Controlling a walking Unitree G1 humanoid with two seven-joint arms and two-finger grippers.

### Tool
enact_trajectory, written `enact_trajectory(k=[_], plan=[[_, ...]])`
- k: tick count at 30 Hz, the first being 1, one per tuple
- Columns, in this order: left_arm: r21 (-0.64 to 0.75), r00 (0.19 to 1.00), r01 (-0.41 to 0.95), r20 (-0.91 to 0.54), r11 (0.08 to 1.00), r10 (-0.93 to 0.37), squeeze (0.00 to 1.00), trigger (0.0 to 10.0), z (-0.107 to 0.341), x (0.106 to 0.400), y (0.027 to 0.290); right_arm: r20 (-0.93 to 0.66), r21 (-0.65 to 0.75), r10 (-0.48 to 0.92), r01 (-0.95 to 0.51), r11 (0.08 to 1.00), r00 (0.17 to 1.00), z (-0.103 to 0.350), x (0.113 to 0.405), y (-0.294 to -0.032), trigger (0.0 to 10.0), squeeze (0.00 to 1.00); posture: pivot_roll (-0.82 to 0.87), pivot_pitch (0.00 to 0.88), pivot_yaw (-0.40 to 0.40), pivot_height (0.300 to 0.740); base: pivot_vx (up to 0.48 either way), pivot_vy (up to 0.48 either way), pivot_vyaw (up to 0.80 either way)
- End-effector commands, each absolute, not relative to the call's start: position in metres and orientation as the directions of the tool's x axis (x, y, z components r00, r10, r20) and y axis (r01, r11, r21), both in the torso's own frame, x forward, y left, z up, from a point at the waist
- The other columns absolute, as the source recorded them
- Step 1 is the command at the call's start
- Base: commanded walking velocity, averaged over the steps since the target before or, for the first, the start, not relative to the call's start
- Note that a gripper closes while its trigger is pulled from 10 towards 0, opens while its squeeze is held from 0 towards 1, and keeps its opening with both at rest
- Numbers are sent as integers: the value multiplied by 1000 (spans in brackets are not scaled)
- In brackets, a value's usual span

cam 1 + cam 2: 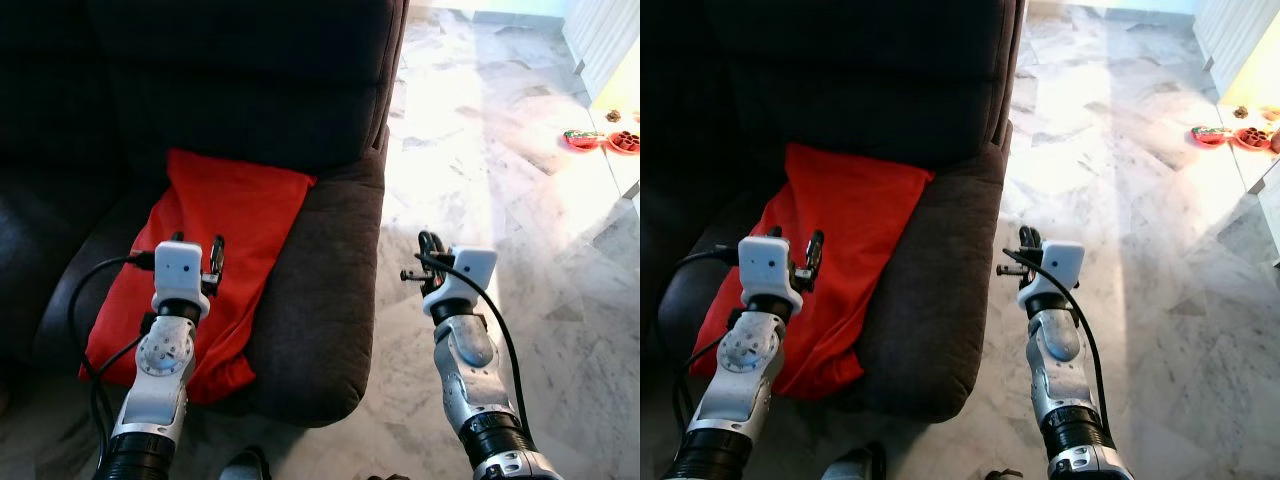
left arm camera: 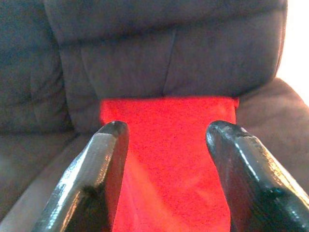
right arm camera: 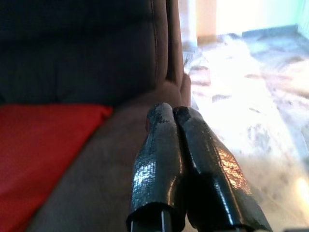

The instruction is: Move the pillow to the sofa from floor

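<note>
On the seat of the dark sofa (image 1: 330,300) lies the red pillow (image 1: 215,270), its far edge against the backrest and its near edge hanging slightly over the front of the cushion, beside the sofa's open right end. Left end effector (image 1: 214,262): poised just above the pillow's middle, its two black fingers (image 2: 99,169) spread wide with red fabric visible between them and nothing gripped. Right end effector (image 1: 428,250): held out over the marble floor (image 1: 520,180) just beyond that end, its fingers (image 3: 164,154) pressed together and empty. Far across the floor, near the wall, sit a few small red dishes (image 1: 600,140).

Step in hand, as judged from this layout: the pillow is already on the sofa and neither end effector grips it, so the transfer itself appears complete and the release is done. What remains looks like clearing the arms away. The next move calls for lifting the left end effector straight up and back so the open fingers do not snag the fabric or drag the overhanging near edge off the seat; a small push toward the backrest could seat the pillow more securely.
</note>
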State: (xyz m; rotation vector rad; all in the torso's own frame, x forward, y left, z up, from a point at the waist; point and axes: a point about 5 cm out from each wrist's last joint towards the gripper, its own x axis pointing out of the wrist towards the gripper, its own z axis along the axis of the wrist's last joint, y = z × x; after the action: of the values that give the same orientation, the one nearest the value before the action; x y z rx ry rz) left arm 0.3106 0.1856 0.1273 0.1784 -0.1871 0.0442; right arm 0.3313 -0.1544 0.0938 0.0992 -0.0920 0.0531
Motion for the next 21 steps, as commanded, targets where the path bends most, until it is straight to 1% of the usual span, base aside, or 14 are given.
enact_trajectory(k=[1,5,8,9,10,11,12,14,15,16,21], plan=[[163,991,-85,112,983,67,0,10000,109,305,194,9,89,36,-37,995,999,75,324,-159,10000,0,138,162,0,740,0,0,0],[163,995,-85,69,983,75,0,10000,97,303,196,-41,79,29,-26,997,999,63,319,-162,10000,0,139,162,-1,740,0,0,0],[159,997,-76,-1,984,77,0,10000,78,299,197,-132,75,18,-8,997,991,42,309,-169,10000,0,138,163,-4,740,0,0,0],[159,997,-76,-1,984,77,0,10000,78,299,197,-132,75,18,-8,997,991,42,309,-169,10000,0,138,163,-4,740,0,0,0],[151,997,-76,-22,986,80,0,10000,73,297,197,-156,82,12,0,997,988,36,305,-171,10000,0,138,163,-4,740,0,0,0],[134,994,-73,-66,988,82,0,10000,62,293,198,-216,97,2,20,995,976,24,297,-176,10000,0,134,164,-4,740,0,0,0],[134,994,-73,-66,988,82,0,10000,62,293,198,-216,97,2,20,995,976,24,297,-176,10000,0,134,164,-4,740,0,0,0],[104,985,-85,-140,991,99,0,10000,46,288,200,-296,79,-1,25,997,955,8,287,-179,10000,0,135,162,-5,740,0,0,0],[104,985,-85,-140,991,99,0,10000,46,288,200,-296,79,-1,25,997,955,8,287,-179,10000,0,135,162,-5,740,0,0,0],[92,978,-88,-182,992,104,0,10000,35,283,201,-345,62,-4,27,998,939,-2,279,-181,10000,0,135,160,-7,740,0,0,0],[93,973,-67,-215,993,85,0,10000,26,276,199,-412,51,-12,36,998,911,-17,266,-185,10000,0,138,160,-7,740,0,0,0]])
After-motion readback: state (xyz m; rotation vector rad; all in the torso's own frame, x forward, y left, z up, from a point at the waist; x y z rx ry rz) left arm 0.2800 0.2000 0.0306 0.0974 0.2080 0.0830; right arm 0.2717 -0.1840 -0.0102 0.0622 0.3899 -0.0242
